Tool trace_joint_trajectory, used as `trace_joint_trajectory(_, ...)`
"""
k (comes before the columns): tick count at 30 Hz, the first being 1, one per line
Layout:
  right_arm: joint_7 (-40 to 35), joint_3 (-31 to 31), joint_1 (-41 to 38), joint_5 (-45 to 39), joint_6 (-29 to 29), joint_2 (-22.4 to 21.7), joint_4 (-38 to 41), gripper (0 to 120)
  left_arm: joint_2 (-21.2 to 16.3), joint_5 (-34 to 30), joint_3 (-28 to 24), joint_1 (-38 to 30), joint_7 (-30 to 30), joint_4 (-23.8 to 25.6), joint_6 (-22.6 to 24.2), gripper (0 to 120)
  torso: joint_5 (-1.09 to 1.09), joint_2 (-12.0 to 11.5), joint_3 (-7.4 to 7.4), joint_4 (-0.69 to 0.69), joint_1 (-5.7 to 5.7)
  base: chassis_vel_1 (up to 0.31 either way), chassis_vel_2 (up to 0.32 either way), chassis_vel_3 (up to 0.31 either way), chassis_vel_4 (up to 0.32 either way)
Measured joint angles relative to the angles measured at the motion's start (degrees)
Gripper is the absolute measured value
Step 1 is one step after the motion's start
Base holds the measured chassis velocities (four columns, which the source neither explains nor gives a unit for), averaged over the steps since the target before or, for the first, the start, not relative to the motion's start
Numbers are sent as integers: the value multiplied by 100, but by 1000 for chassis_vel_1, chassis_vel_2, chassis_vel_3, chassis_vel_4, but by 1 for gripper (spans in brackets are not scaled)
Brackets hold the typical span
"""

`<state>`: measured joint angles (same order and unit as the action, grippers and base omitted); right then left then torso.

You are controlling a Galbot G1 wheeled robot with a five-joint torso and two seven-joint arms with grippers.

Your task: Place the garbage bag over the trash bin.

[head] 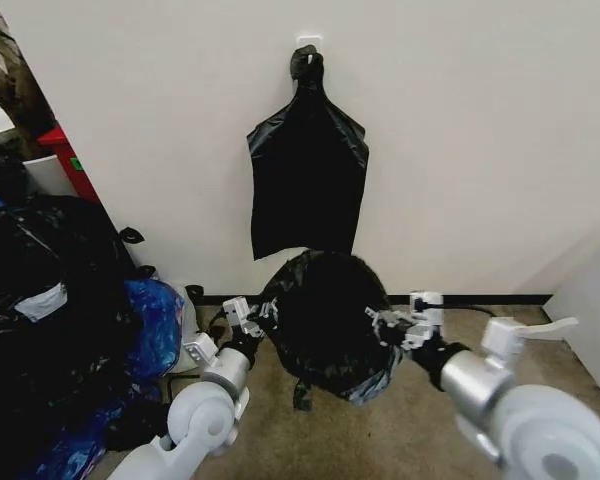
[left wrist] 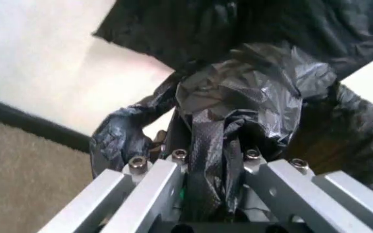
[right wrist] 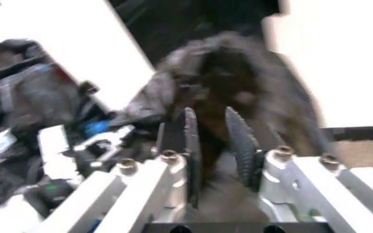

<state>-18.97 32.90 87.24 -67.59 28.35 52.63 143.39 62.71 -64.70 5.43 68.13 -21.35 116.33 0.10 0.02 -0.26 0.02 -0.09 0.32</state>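
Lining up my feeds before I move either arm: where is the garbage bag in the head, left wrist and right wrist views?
Head view: the garbage bag sits low centre, between the left claw and the right claw.
Left wrist view: the bag has a crinkled fold pinched in the left claw.
Right wrist view: the bag is the dark mass just beyond the right claw.
Shared landmark: the flat bunch of black bags hanging on the wall behind it.
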Motion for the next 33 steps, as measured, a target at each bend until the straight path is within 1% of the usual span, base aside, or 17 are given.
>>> trace_joint_trajectory(2, -123, 235, 181, -117, -15, 57, -3, 29, -2, -157, 0, -56, -96, -1, 0, 5, -1, 0, 0, 2, 0, 0, 0, 0, 0)
trace_joint_trajectory(3, -145, 353, 282, -187, -21, 95, -3, 32, -2, -264, 3, -81, -156, -1, 0, 5, 0, 0, 0, 7, 0, 0, 0, 0, 0)
trace_joint_trajectory(4, -158, 565, 454, -335, -21, 160, -5, 39, 2, -472, 16, -121, -280, -1, -2, 5, 1, 0, 0, 6, 0, 0, 0, 0, 0)
trace_joint_trajectory(6, -176, 687, 539, -456, -12, 198, -5, 43, 7, -573, 20, -145, -350, 0, -2, 5, 0, 0, 0, 7, 0, 0, 0, 0, 0)
trace_joint_trajectory(7, -252, 812, 628, -587, -4, 249, -5, 47, 12, -666, 26, -174, -427, 1, -4, 5, -2, 0, 0, 6, 0, 0, 0, 0, 0)
trace_joint_trajectory(9, -567, 959, 784, -693, 12, 347, -7, 54, 19, -775, 56, -229, -542, 1, -24, 5, 0, 0, 0, 4, 0, 0, 0, 0, 0)
trace_joint_trajectory(10, -806, 1078, 888, -812, 108, 404, -9, 61, 16, -821, 73, -257, -602, 0, -34, 5, 1, 0, 0, 5, 0, 0, 0, 0, 0)
trace_joint_trajectory(11, -885, 1135, 923, -893, 163, 423, -9, 61, 14, -832, 76, -265, -625, -2, -38, 5, 1, 0, 0, 6, 0, 0, 0, 0, 0)
trace_joint_trajectory(12, -1149, 1332, 1057, -1293, 395, 499, -10, 68, 8, -917, 79, -303, -753, -12, -68, 5, -1, 0, 0, 6, 0, 0, 0, 0, 0)
trace_joint_trajectory(13, -1149, 1332, 1057, -1293, 395, 499, -10, 68, 8, -917, 79, -303, -753, -12, -68, 5, -1, 0, 0, 6, 0, 0, 0, 0, 0)
trace_joint_trajectory(15, -1399, 1422, 1255, -1846, 569, 644, -12, 74, 18, -1049, 85, -344, -922, 0, -88, 5, -2, 0, 0, 4, 0, 0, 0, 0, 0)
trace_joint_trajectory(17, -1407, 1325, 1397, -2271, 623, 858, -12, 85, 35, -1151, 81, -374, -1057, 44, -90, 5, 0, 0, 0, 3, 0, 0, 0, 0, 0)
trace_joint_trajectory(19, -1238, 1179, 1431, -2441, 635, 1018, -12, 93, 44, -1192, 51, -390, -1138, 80, -91, 5, -1, 0, 0, 5, 0, 0, 0, 0, 0)
trace_joint_trajectory(22, -867, 1054, 1387, -2510, 636, 1155, -13, 98, 52, -1257, 29, -419, -1208, 127, -89, 5, -1, 0, 0, 5, 0, 0, 0, 0, 0)
trace_joint_trajectory(24, -697, 960, 1292, -2470, 636, 1220, -13, 100, 53, -1323, 16, -433, -1249, 167, -73, 5, -1, 0, 0, 5, 0, 0, 0, 0, 0)
trace_joint_trajectory(30, -685, 745, 1114, -2443, 767, 1347, -14, 100, 102, -1466, -25, -496, -1391, 195, -48, 5, -1, 0, 0, 6, 0, 0, 0, 0, 0)
trace_joint_trajectory(33, -510, 686, 1107, -2175, 864, 1392, -97, 100, 148, -1567, -46, -571, -1496, 200, -44, 5, -1, 0, 0, 5, 0, 0, 0, 0, 0)
